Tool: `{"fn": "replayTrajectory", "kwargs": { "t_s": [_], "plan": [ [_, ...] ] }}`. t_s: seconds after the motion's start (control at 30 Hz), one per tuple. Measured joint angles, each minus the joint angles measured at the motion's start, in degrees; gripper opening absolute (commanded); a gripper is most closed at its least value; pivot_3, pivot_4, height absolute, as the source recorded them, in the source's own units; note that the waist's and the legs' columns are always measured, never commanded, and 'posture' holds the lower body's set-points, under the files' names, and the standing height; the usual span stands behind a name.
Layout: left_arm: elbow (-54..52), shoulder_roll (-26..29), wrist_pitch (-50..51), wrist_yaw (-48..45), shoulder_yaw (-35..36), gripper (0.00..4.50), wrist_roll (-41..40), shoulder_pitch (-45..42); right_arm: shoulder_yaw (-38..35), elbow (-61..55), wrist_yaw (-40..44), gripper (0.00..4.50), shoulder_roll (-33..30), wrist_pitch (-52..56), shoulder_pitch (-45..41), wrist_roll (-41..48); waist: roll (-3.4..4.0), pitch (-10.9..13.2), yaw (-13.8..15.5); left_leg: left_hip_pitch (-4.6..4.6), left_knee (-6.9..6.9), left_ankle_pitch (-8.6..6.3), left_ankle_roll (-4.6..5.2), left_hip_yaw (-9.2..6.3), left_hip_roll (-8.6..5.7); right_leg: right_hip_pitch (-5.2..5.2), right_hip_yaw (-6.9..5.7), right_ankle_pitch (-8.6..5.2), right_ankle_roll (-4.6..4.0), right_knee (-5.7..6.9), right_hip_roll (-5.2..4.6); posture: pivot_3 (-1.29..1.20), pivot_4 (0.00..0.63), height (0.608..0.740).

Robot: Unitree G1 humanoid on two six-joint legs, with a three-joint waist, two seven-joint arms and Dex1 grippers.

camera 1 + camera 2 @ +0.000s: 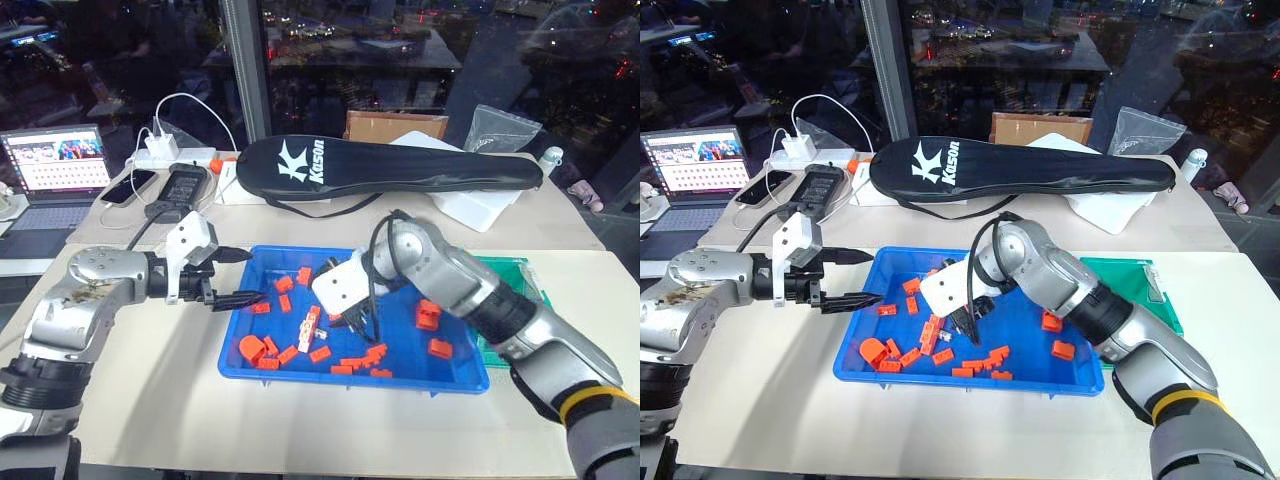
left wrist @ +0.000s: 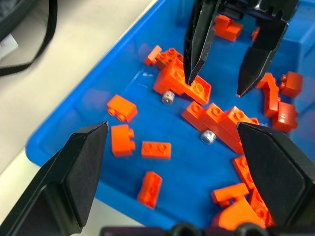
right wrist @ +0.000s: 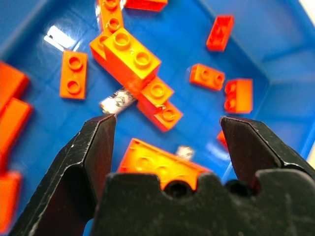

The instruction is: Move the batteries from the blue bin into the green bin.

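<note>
Two grippers, fingers apart and empty: right (image 1: 358, 322) above batteries (image 3: 117, 102) in blue bin (image 1: 455, 378), left (image 1: 243, 276) at its edge.

The blue bin (image 1: 240, 352) is showing glossy, smooth plastic. The bricks (image 3: 130, 58) are looking shiny too, and the batteries (image 2: 208, 136) are gleaming like metal.

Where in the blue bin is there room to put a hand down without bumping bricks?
The blue bin is barest along its far right side, between the right arm and the rim beside the green bin, and near its far left corner. It is crowded in the middle, under the open right gripper, and along the near rim, where bricks cluster.
</note>
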Motion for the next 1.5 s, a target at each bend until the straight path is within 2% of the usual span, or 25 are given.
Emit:
{"fn": "replayTrajectory", "kwargs": {
  "t_s": [0.17, 0.33, 0.5, 0.57, 0.6, 0.87, 1.07, 1.23, 1.27, 1.4, 1.43, 1.5],
  "plan": [
    [-4.1, 2.0, 2.3, -2.3, 4.0, 4.5, -5.1, 4.5, 1.1, 5.0, 5.4, 3.92, 3.5, -5.9, -0.1, 0.0, 0.0, 0.0, -0.2, 0.03, -0.01, 0.0, 0.0, 0.0, 0.03, -0.03, -0.02, 0.02, -0.05, 0.05, 0.01, 0.0, 0.15, 0.736],
    [-7.6, 5.6, 3.3, -4.5, 8.6, 4.5, -7.9, 8.5, 1.3, 10.3, 6.0, 3.92, 8.0, -9.9, -0.7, -1.1, 0.0, 0.0, -0.2, 0.13, -0.01, 0.01, -0.02, 0.01, 0.03, 0.03, -0.04, 0.02, -0.06, 0.08, 0.0, 0.0, 0.15, 0.736],
    [-8.7, 8.9, 3.3, -6.5, 8.8, 4.5, -7.6, 13.2, 1.3, 14.6, 5.9, 3.92, 9.8, -12.7, -1.8, -2.3, 0.0, 0.0, 0.0, 0.12, 0.0, 0.01, -0.02, 0.01, 0.03, -0.03, -0.08, 0.0, -0.1, 0.07, -0.01, 0.0, 0.15, 0.736],
    [-8.8, 9.4, 3.3, -6.6, 8.8, 4.5, -7.3, 13.9, 1.3, 16.1, 5.9, 3.41, 10.8, -13.5, -2.5, -2.6, -0.01, 0.0, 0.0, 0.12, -0.01, 0.01, -0.03, 0.01, 0.03, -0.04, -0.08, -0.01, -0.11, 0.06, -0.01, 0.0, 0.15, 0.736],
    [-8.8, 9.5, 3.2, -6.6, 8.8, 4.5, -7.2, 14.0, 1.3, 16.6, 5.9, 3.3, 11.0, -13.8, -2.6, -2.8, -0.01, 0.0, 0.1, 0.13, -0.01, 0.01, -0.03, 0.01, 0.03, -0.06, -0.09, -0.01, -0.11, 0.06, -0.01, 0.0, 0.15, 0.736],
    [-9.0, 9.5, 3.1, -5.5, 8.7, 4.5, -6.7, 13.9, 1.2, 19.7, 6.3, 0.56, 12.4, -14.6, -2.6, -3.6, -0.01, 0.0, 0.0, 0.13, -0.04, 0.01, -0.03, 0.01, 0.04, -0.03, -0.08, -0.02, -0.13, 0.09, -0.01, 0.0, 0.15, 0.736],
    [-8.2, 9.4, 3.0, -5.3, 7.9, 4.5, -6.0, 12.6, 1.0, 19.6, 7.3, 0.47, 12.2, -15.4, -2.7, -3.8, -0.01, 0.0, 0.0, 0.13, -0.04, 0.01, -0.03, 0.01, 0.03, -0.02, -0.09, -0.02, -0.13, 0.08, -0.01, 0.0, 0.15, 0.736],
    [-7.2, 8.6, 2.5, -5.4, 5.5, 4.5, -5.4, 10.3, -2.9, 13.3, 10.8, 0.47, 7.8, -11.4, -4.4, -1.5, -0.01, 0.0, 0.2, 0.07, -0.03, 0.02, -0.05, 0.01, 0.03, -0.02, -0.1, -0.02, -0.13, 0.08, -0.01, 0.0, 0.15, 0.736],
    [-7.0, 8.5, 2.4, -5.5, 5.0, 4.5, -5.4, 9.8, -2.9, 10.5, 11.6, 0.47, 5.6, -8.7, -4.6, 0.0, 0.0, 0.0, 0.3, 0.06, -0.05, 0.02, -0.05, 0.0, 0.03, -0.01, -0.11, -0.02, -0.13, 0.07, -0.02, 0.0, 0.15, 0.736],
    [-5.0, 7.8, 2.2, -5.8, 2.4, 4.5, -4.6, 7.6, -1.1, -3.5, 13.0, 0.47, -12.0, 5.1, -3.5, 8.3, -0.01, 0.0, 1.1, 0.1, -0.01, 0.0, -0.05, 0.0, 0.01, -0.09, -0.18, -0.03, -0.14, -0.11, -0.08, 0.0, 0.15, 0.736],
    [-4.1, 7.4, 2.2, -6.1, 1.5, 4.5, -4.3, 6.9, -1.1, -5.0, 13.0, 0.47, -14.8, 7.3, -2.6, 8.8, -0.04, 0.0, 1.0, 0.18, -0.01, -0.02, -0.03, 0.01, 0.01, -0.06, -0.18, -0.06, -0.17, -0.1, -0.07, 0.0, 0.15, 0.736],
    [-3.2, 6.8, 2.0, -6.7, 0.1, 4.5, -4.0, 5.5, -1.2, -5.7, 13.0, 0.47, -15.6, 9.6, -1.1, 8.4, -0.06, 0.0, 0.3, 0.18, -0.05, -0.01, -0.03, 0.01, 0.03, 0.0, -0.15, -0.21, -0.06, -0.02, -0.04, 0.0, 0.15, 0.736]
  ]
}}
